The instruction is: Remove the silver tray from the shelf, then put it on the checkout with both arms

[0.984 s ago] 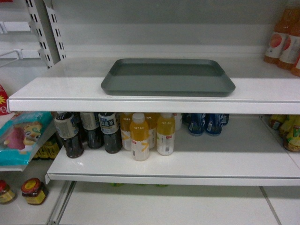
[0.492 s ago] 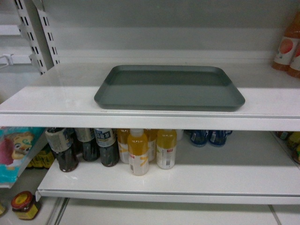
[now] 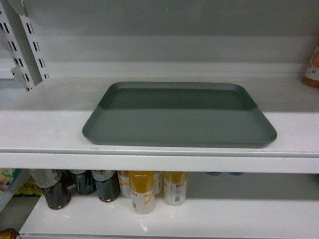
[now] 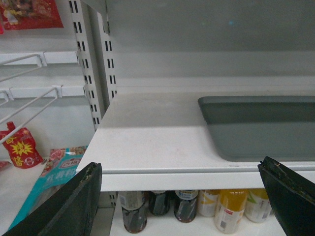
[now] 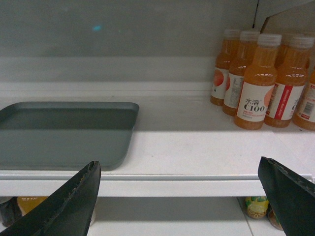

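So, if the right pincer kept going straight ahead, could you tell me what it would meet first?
Probably the shelf's front edge or bare board right of the silver tray; depth is unclear. The right pincer is open.

Left pincer (image 4: 182,196) gapes wide before shelf (image 4: 147,132) bearing silver tray (image 4: 261,128).

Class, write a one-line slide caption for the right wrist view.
Open right gripper faces the shelf, silver tray at left, orange drink bottles at right.

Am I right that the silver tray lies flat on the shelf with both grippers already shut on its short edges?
Not quite. The silver tray does lie flat on the shelf, but neither gripper touches it: both wrist views show the left gripper and right gripper with jaws wide open, short of the shelf's front edge.
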Tool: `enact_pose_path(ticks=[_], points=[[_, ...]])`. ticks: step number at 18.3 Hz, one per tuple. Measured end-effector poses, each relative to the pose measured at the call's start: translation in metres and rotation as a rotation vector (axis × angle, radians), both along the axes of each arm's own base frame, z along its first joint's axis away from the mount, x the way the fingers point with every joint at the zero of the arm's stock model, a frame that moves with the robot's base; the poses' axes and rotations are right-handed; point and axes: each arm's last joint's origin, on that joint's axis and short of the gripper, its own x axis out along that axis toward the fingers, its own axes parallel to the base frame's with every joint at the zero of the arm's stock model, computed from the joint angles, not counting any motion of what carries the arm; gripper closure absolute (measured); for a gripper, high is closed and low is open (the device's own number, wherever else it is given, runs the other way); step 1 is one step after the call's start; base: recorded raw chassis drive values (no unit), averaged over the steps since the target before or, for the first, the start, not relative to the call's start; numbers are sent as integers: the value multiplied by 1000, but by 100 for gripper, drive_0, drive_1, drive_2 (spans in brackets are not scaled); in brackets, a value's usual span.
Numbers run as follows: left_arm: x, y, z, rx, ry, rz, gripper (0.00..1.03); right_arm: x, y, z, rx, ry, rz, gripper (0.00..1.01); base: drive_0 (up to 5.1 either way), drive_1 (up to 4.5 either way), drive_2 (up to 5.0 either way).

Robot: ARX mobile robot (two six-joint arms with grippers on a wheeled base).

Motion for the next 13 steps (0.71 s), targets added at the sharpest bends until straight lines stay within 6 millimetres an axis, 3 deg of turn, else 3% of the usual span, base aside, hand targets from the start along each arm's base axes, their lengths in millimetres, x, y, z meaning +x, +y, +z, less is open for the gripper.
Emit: enact_pose_path(ticks=[4,13], points=[[0,0,0,0,0,0,5,0,0,0,0,2,0,3,9,406,-388],[0,0,0,0,1,0,5,0,0,0,0,2,0,3,0,0,0]])
